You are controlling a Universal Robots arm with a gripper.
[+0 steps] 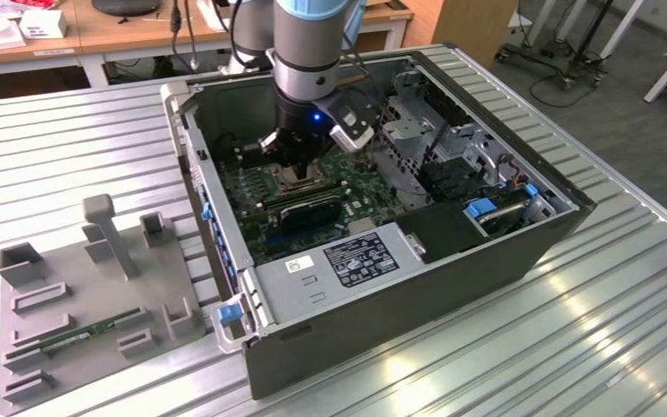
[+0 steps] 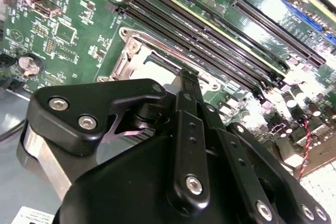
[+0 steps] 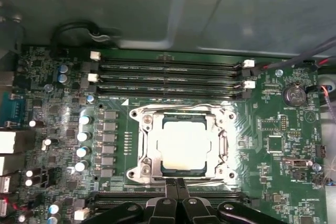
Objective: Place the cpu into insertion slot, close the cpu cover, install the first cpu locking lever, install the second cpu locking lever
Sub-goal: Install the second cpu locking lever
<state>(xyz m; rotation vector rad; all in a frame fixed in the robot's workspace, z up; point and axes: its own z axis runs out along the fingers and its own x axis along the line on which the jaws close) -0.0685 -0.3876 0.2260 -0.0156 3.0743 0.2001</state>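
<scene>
Silvery ribbed metal forms the bench (image 1: 67,156), which carries an open dark computer case (image 1: 426,287) lying on its side and, toward the exterior view's left, a grey fixture tray (image 1: 32,347) with a long green memory stick (image 1: 88,334) lying in it. Down into the case reaches the grey arm (image 1: 305,52), and the gripper (image 1: 298,178) sits low over the green motherboard (image 1: 357,187), right at the socket area.

The first wrist view looks straight onto the motherboard (image 3: 273,171). The insertion slot (image 3: 181,145) lies between two banks of long black memory slots (image 3: 168,77). The cpu (image 3: 182,147), its pale metal top bright under the light, sits flat inside that slot. The cpu cover (image 3: 149,153) is folded down around it, its silvery frame bordering the chip on all sides while the chip shows through the window.

The gripper (image 3: 177,183) sits just beside the socket edge nearest the camera. The black fingers (image 3: 171,190) are drawn narrow, pressed together with nothing between them. In the second wrist view the gripper (image 2: 188,77) again shows its tips meeting at the edge of the socket frame (image 2: 136,56).
</scene>
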